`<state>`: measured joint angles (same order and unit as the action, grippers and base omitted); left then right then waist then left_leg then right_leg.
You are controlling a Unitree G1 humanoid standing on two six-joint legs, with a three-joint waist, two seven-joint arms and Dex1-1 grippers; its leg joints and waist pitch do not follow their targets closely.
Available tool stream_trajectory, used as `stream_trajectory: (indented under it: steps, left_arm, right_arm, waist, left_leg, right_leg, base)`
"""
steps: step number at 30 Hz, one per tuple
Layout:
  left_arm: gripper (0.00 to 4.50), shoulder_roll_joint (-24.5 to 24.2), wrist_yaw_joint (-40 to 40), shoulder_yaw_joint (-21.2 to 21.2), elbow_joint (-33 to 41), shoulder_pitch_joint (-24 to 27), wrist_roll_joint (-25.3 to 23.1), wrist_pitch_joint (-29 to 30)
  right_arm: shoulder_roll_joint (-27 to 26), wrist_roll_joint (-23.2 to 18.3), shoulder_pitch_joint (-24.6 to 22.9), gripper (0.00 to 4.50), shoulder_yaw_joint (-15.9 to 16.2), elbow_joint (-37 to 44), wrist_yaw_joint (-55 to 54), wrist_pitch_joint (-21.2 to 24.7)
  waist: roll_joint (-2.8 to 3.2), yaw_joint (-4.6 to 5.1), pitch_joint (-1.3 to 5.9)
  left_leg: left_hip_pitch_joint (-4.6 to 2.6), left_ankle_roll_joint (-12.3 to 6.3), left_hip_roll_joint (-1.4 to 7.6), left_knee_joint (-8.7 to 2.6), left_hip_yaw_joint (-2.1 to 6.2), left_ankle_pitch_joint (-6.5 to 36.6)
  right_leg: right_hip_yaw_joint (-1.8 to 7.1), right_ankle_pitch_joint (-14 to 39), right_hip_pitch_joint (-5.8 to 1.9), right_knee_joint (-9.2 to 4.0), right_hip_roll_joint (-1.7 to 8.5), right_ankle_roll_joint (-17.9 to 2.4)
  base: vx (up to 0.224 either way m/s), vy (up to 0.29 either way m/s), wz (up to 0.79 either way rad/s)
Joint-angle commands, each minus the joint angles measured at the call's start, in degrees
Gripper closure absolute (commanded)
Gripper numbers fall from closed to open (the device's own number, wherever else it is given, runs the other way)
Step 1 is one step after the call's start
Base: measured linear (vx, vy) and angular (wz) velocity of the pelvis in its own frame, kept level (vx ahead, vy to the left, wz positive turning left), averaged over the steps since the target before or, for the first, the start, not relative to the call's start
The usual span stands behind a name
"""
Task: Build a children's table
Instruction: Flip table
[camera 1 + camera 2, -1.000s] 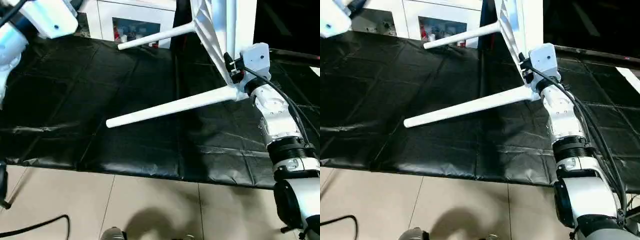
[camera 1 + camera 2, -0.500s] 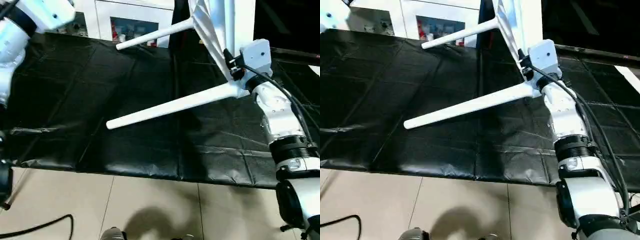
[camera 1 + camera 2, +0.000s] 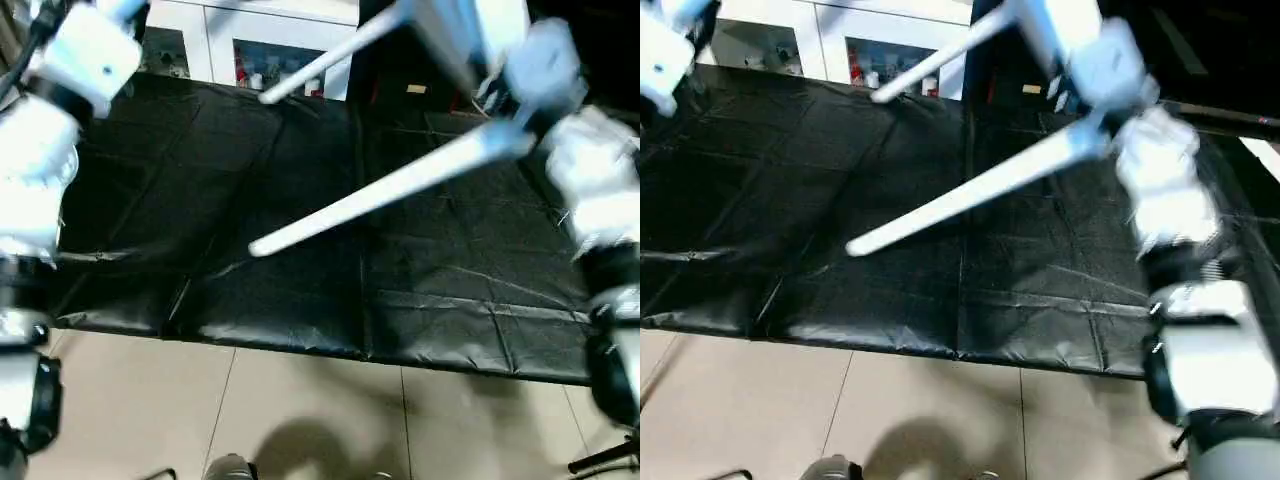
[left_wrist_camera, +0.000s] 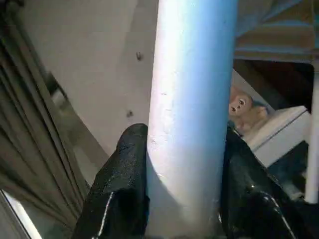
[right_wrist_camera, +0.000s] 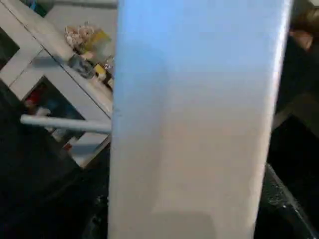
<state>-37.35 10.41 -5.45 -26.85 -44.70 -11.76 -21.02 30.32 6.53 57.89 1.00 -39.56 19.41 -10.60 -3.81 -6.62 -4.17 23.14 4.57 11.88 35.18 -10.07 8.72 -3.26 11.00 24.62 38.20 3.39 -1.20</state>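
Observation:
The white children's table is held off the ground, tipped on its side. Its top (image 3: 470,25) sits at the upper right, blurred by motion. Two legs stick out to the left over the sheet: a near leg (image 3: 390,185) and a far leg (image 3: 330,60). My right gripper (image 5: 192,204) is shut on the top's flat edge, with my right arm (image 3: 600,180) below it. In the left wrist view my left gripper (image 4: 184,142) is shut on another white leg (image 4: 192,74), a black finger (image 4: 127,164) pressed against each side. My left arm (image 3: 60,110) reaches up at the upper left.
A black plastic sheet (image 3: 250,180) covers the ground, with beige tiles (image 3: 300,410) in front of it. A white cabinet with glass doors (image 3: 270,50) stands behind the sheet. A stuffed toy (image 4: 244,109) and a curtain (image 4: 30,124) show in the left wrist view.
The table has swung: the near leg slopes more steeply and its tip sits further right. My right arm is blurred by motion. My left arm has come lower. The view itself shifted slightly.

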Motion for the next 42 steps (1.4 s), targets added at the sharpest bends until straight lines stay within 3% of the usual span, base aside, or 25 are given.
stream_trajectory:
  steps: [1, 7, 10, 16, 18, 22, 23, 24, 25, 27, 33, 38, 42]
  left_arm:
    - [2.86, 2.05, 0.73, 0.35, -2.17, 3.19, 2.76, 3.1]
    - [2.92, 3.13, 1.71, -0.69, -1.26, 4.94, 3.68, 5.95]
    - [2.94, 2.89, 2.07, -0.73, -2.18, 4.09, 3.52, 6.52]
    - [2.96, 2.04, 2.7, -0.14, -3.76, 2.63, 3.23, 7.9]
    - [2.96, 1.91, 2.87, -0.05, -4.01, 2.43, 3.11, 8.8]
    - [2.96, 2.69, 2.75, -0.25, -5.11, 2.67, 3.26, 10.72]
    - [2.96, 2.74, 2.73, -0.26, -5.17, 2.7, 3.27, 10.78]
    - [2.96, 3.23, 2.32, -0.36, -6.01, 3.11, 3.3, 11.54]
    - [2.96, 3.41, 2.1, -0.39, -6.35, 3.29, 3.32, 11.85]
    - [2.96, 3.73, 1.36, -0.29, -7.18, 4.04, 2.94, 13.04]
    - [2.96, 4.6, 0.48, -0.22, -6.18, 6.39, 2.49, 16.24]
    - [2.96, 5.13, 1.02, 0.26, -5.94, 7.48, 2.08, 15.93]
    - [2.96, 5.55, 2.67, 1.11, -8.36, 8.23, 2.58, 12.49]
  right_arm:
    - [2.53, -3.88, 4.0, 2.6, -2.08, 5.06, 3.69, 0.65]
    - [4.75, -9.85, 3.41, 2.6, 0.14, 10.66, 19.92, 10.63]
    - [4.9, -13.74, 1.97, 1.91, 1.1, 14.34, 26.46, 14.8]
    - [3.55, -15.82, 0.58, 1.21, 0.83, 17.28, 30.06, 17.55]
    - [3.58, -17.18, -0.46, 1.0, 0.83, 19.39, 31.13, 18.61]
    - [2.93, -19.76, -1.28, 0.73, -0.2, 21.18, 32.82, 17.8]
    - [2.88, -19.87, -1.3, 0.73, -0.27, 21.24, 32.9, 17.72]
    - [2.28, -21.13, -1.4, 0.47, -1.13, 22.04, 33.59, 17.16]
    - [2.01, -21.61, -1.4, 0.47, -1.53, 22.38, 33.81, 17.15]
    - [1.15, -23.07, -0.89, 0.32, -3.02, 23.16, 33.66, 17.84]
    - [0.29, -25.45, 0.52, 0.0, -5.74, 23.38, 33.27, 18.53]
    - [-1.14, -30.3, 1.8, 0.0, -9.83, 24.22, 30.65, 19.89]
    - [-1.44, -32.77, 0.42, 0.0, -11.32, 26.86, 29.96, 22.99]
  waist:
    - [0.02, 0.25, 4.94]
    - [0.19, 0.2, 4.69]
    - [0.26, 0.21, 4.61]
    - [0.29, 0.62, 4.27]
    - [0.44, 0.8, 4.06]
    - [0.56, 1.21, 4.1]
    - [0.09, 1.46, 4.25]
    - [-0.13, 1.81, 4.09]
    - [-0.01, 1.92, 4.05]
    - [0.69, 1.83, 4.21]
    - [0.99, 1.83, 4.09]
    - [1.57, 1.64, 4.19]
    - [1.65, 1.32, 4.13]
  left_leg:
    - [-1.54, 1.36, 0.83, -2.94, -0.12, 10.98]
    - [-1.84, 0.91, 1.12, -3.11, 0.06, 12.35]
    - [-2.08, 1.53, 1.14, -3.2, 0.28, 14.83]
    - [-2.1, 2.78, 1.02, -3.51, 0.68, 18.53]
    - [-2.45, 3.25, 0.96, -3.62, 0.89, 20.97]
    - [-2.65, 3.15, 0.95, -3.63, 1.08, 22.4]
    - [-2.42, 2.29, 0.78, -3.31, 1.02, 22.35]
    - [-1.75, 1.56, 0.62, -3.52, 1.07, 20.46]
    - [-1.55, 1.46, 0.62, -3.62, 1.17, 19.96]
    - [-2.63, 1.23, 0.64, -3.27, 1.1, 20.88]
    - [-3.49, 1.95, 0.65, -3.44, 1.4, 25.96]
    - [-4.41, 2.42, 0.89, -3.91, 1.82, 29.52]
    - [-4.46, 2.98, 0.91, -4.41, 2.14, 32.0]
  right_leg:
    - [2.61, 7.15, -3.56, -4.15, 3.41, -8.73]
    - [2.55, 8.29, -3.36, -4.47, 3.46, -9.09]
    - [2.48, 11.93, -3.37, -4.85, 3.72, -8.25]
    - [2.28, 18.5, -3.1, -5.67, 3.94, -6.68]
    - [2.14, 22.31, -2.89, -6.08, 3.97, -5.91]
    - [2.12, 24.6, -2.84, -6.45, 4.14, -5.07]
    - [2.04, 24.35, -3.01, -6.28, 4.07, -4.7]
    - [1.92, 25.17, -3.46, -6.29, 4.06, -3.7]
    - [1.8, 26.12, -3.5, -6.26, 4.07, -3.31]
    - [1.93, 29.01, -2.54, -7.07, 4.14, -3.3]
    - [1.37, 32.38, -1.87, -7.62, 3.99, -3.3]
    - [0.91, 30.44, -1.68, -8.16, 3.88, -3.94]
    - [0.9, 28.66, -1.94, -8.21, 3.92, -3.88]
  base:
    - [0.0, 0.0, 0.0]
    - [0.0, 0.0, 0.0]
    - [0.0, 0.0, 0.0]
    - [0.0, 0.0, 0.0]
    - [0.0, 0.0, 0.0]
    - [0.0, 0.0, 0.0]
    - [0.0, 0.0, 0.0]
    - [0.0, 0.0, 0.0]
    - [0.0, 0.0, 0.0]
    - [0.0, 0.0, 0.0]
    - [0.0, 0.0, 0.0]
    - [0.0, 0.0, 0.0]
    - [0.0, 0.0, 0.0]
